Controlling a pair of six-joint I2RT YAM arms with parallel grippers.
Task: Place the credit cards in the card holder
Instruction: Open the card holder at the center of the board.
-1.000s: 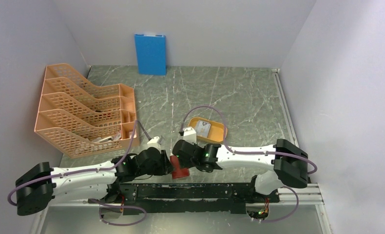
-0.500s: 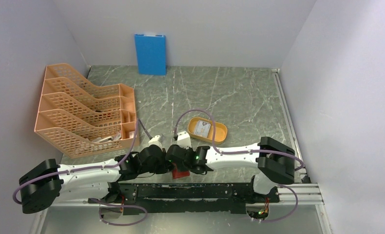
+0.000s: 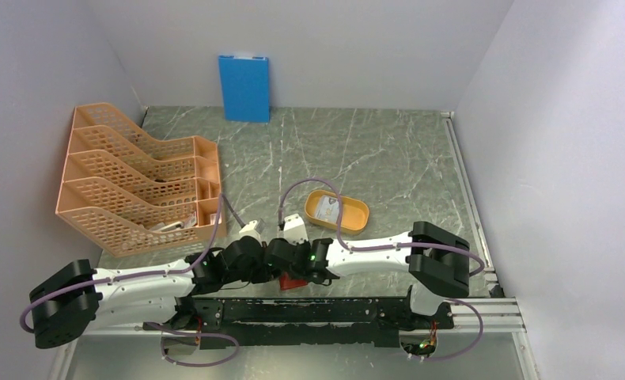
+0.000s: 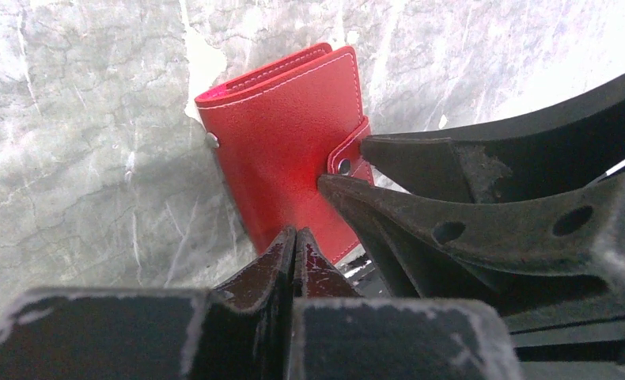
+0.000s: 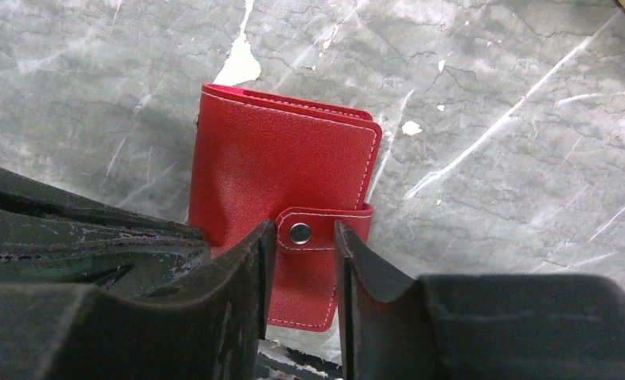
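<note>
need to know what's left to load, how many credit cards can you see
1: a pale card in the yellow-orange tray mid-table; more may lie stacked under it or out of sight.

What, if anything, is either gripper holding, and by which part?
It cannot be told for certain. The right gripper has its jaws apart, straddling the snap tab of the card holder. The left gripper is shut, tips at the wallet's edge.

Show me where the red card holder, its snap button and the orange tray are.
card holder [image 5: 282, 178]: right wrist view, middle of the front cover.
snap button [image 5: 299, 232]: right wrist view, metal stud on the tab.
orange tray [image 3: 357, 214]: top view, bare right end.
</note>
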